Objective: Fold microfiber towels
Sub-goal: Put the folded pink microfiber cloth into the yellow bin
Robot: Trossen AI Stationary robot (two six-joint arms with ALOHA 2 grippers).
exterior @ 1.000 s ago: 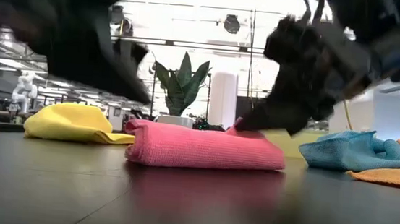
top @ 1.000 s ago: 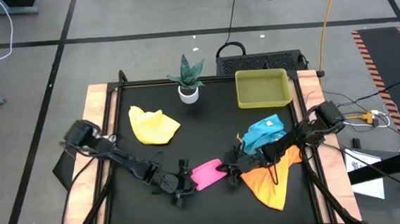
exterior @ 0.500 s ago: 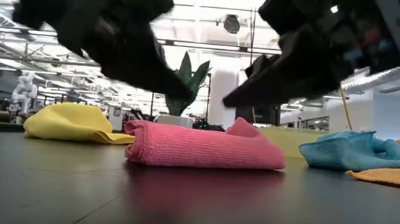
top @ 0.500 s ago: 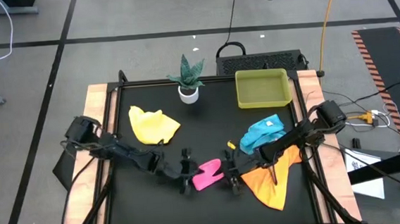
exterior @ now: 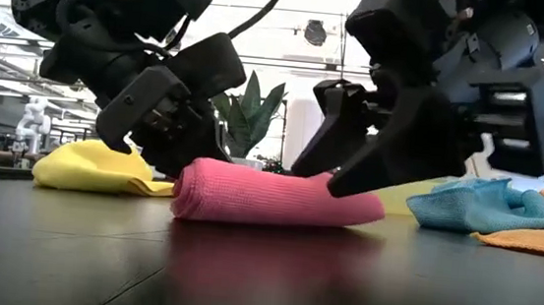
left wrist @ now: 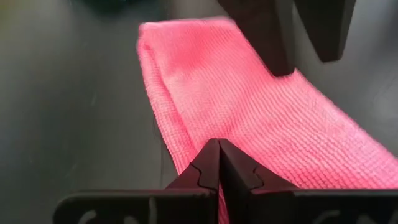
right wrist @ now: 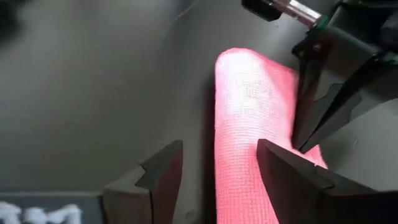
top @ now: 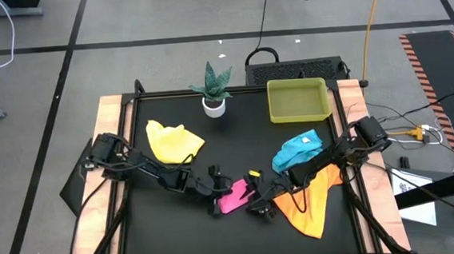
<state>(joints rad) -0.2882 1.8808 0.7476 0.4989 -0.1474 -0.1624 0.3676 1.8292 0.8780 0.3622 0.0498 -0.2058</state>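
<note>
Two grippers are meeting at the nubby, folded pink towel (exterior: 273, 196).
Left gripper (left wrist: 217, 163) jaws are resting shut on it; right gripper (right wrist: 217, 171) jaws are gaping, empty, straddling its end.

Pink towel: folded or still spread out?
Folded. The pink towel lies as a narrow doubled strip, with a rounded fold edge along one side.

No legible text, label or number on anything.

Pink towel (top: 233, 198) folded centre-front, yellow (top: 173, 142), blue (top: 299, 150), orange (top: 308, 204) crumpled
</note>
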